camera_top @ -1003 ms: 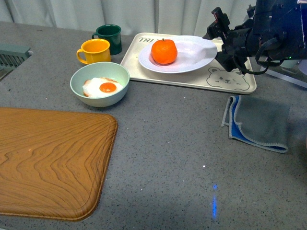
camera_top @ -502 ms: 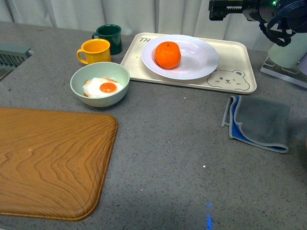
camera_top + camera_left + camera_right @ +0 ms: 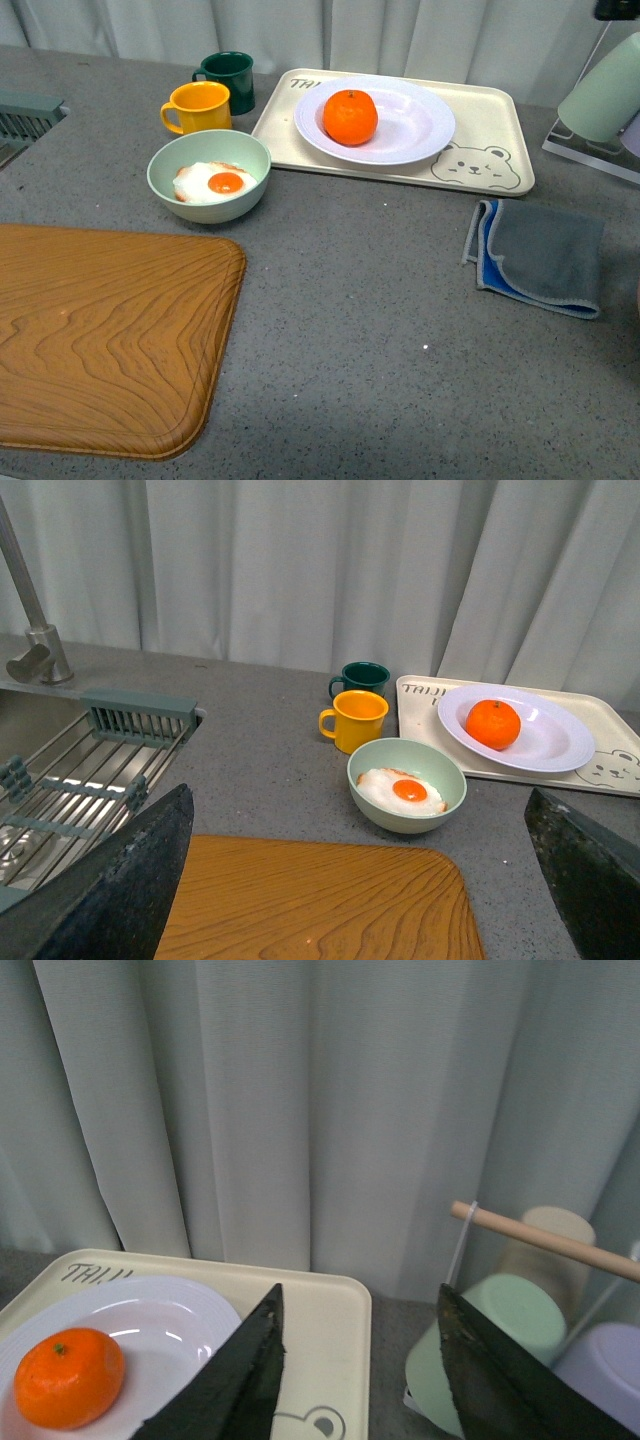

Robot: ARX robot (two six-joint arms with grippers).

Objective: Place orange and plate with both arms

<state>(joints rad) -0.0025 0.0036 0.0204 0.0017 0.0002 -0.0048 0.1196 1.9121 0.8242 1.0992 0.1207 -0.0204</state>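
You see the tray (image 3: 495, 125) carrying the plate (image 3: 415, 125), with the orange (image 3: 350, 116) on it. Your right gripper (image 3: 355, 1360), fingers apart and empty, hangs high to the right of them; your left gripper (image 3: 360, 890), also spread, sits well apart.

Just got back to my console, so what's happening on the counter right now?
Nothing is being held at the moment. The orange sits in the plate, which rests on the bear tray behind the green bowl with the fried egg. The right gripper is open, up high to the right of the tray, and empty. The left gripper is also open, hanging over the wooden board, away from the plate.
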